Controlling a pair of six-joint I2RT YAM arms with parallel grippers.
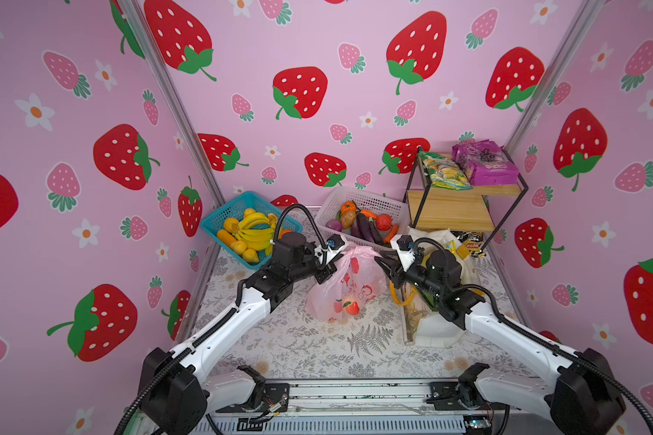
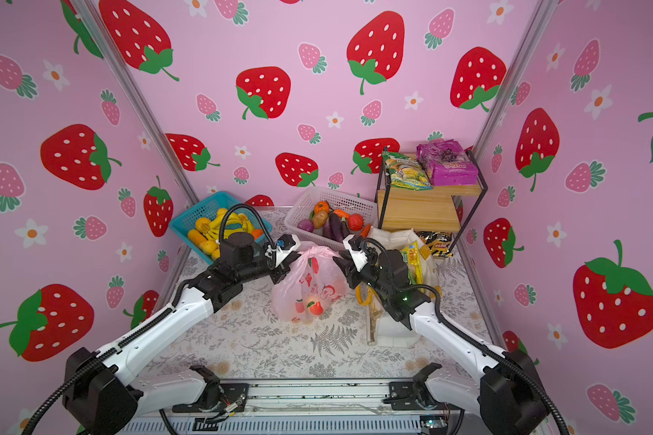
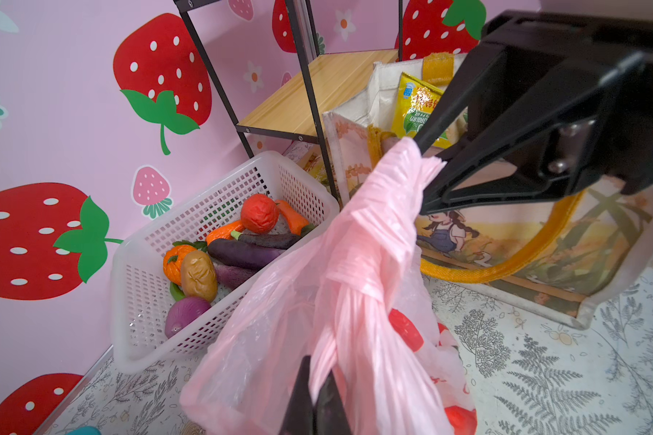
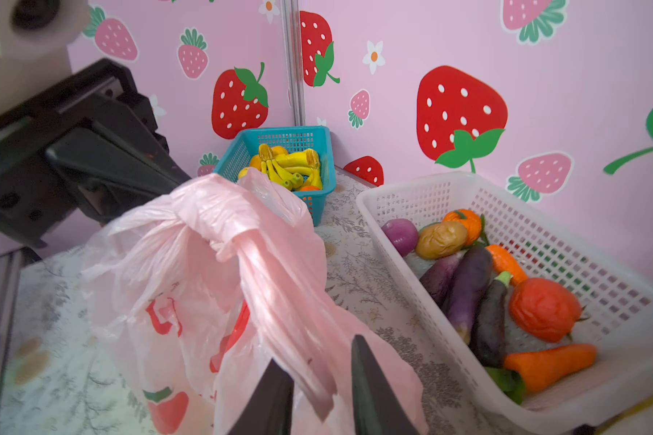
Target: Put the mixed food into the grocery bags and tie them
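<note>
Pink bag (image 1: 345, 290) sits mid-table (image 1: 317, 354), nearer the back edge, just in front of the white basket (image 1: 370, 199). Its two handles (image 4: 219, 229) are gathered into ropes and crossed once above the mouth.

Left gripper (image 3: 315, 371): clenched on one handle rope, film bunched between the fingers.

Right gripper (image 4: 317, 350): jaws stand either side of the other rope with a narrow gap showing. Cannot tell whether they pinch it yet.

White tote (image 3: 506, 241) stands by the right edge, in front of the back right corner. A yellow packet (image 3: 417, 109) is upright inside it, and its yellow handles are untied.

Handling, as judged:
- The film is thin, soft and slick, and the bag looks light.
- It will likely slide or lift off the table rather than resist a pull.
- Hold the bunched ropes near their ends, never the bag wall, which would stretch or tear.
- Pull the two ends apart evenly and low, since a jerk could slip a rope out.
- The contents are not clear through the film.
</note>
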